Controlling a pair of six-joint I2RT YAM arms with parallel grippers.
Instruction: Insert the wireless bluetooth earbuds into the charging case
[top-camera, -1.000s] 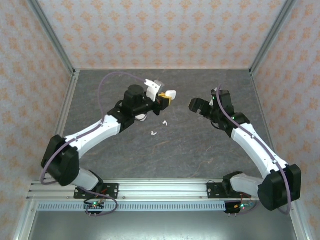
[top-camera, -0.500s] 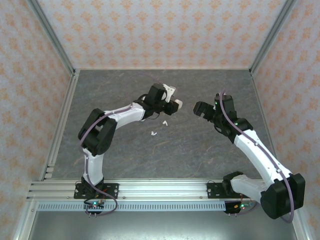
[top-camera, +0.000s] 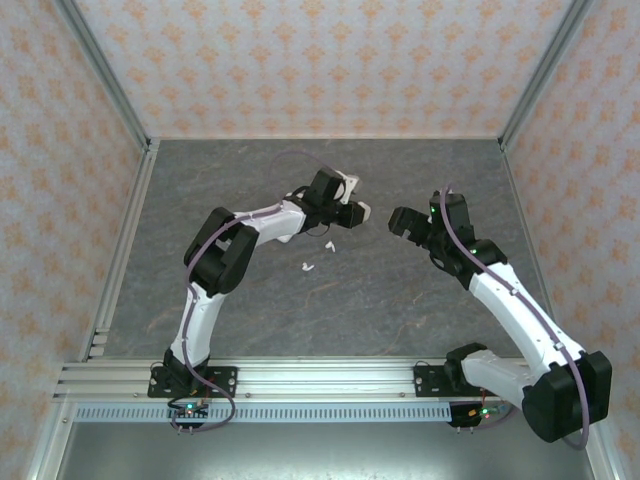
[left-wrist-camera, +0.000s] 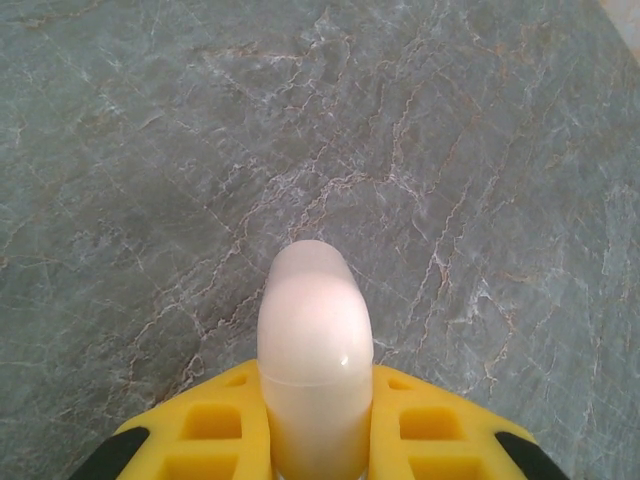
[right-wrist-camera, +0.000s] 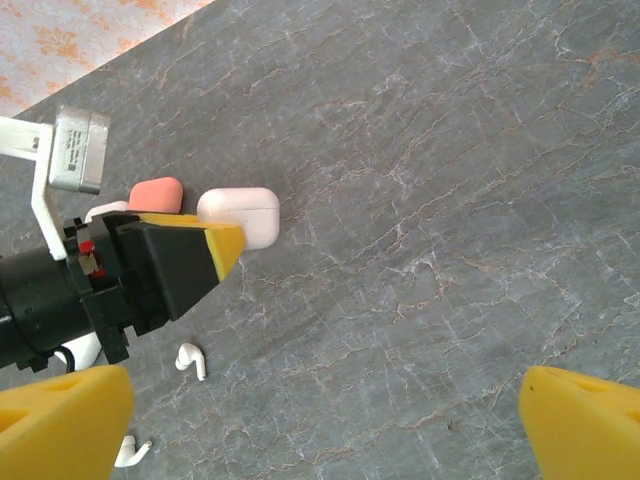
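A: Top view, starting left. The left gripper (top-camera: 351, 212) is clamping the white charging case (left-wrist-camera: 315, 330) between its yellow fingers (left-wrist-camera: 215, 430). The case is jutting out with its long axis running 6 to 12 in the left wrist view, and the lid is looking shut.

B: What is lying loose?

A: Two white earbuds (right-wrist-camera: 190, 360) are lying on the table (top-camera: 400, 300). The nearer earbud (top-camera: 328, 245) is sitting at about 7 o'clock from the left gripper, and the farther earbud (top-camera: 309, 267) is lying beyond it on much the same line. In the right wrist view the nearer one's stem is pointing toward 5 o'clock.

B: A pink case (right-wrist-camera: 157, 193) is showing just beside the held one, at its 10 o'clock in that view. Moving right?

A: The right gripper (top-camera: 405, 222) is hanging with jaws spread wide, gripping nothing. The nearer earbud is lying at roughly 8 o'clock from it, well apart.

B: So the left is sitting nearer but occupied. The pick is probably falling to the right arm, and the lid is likely needing opening first.
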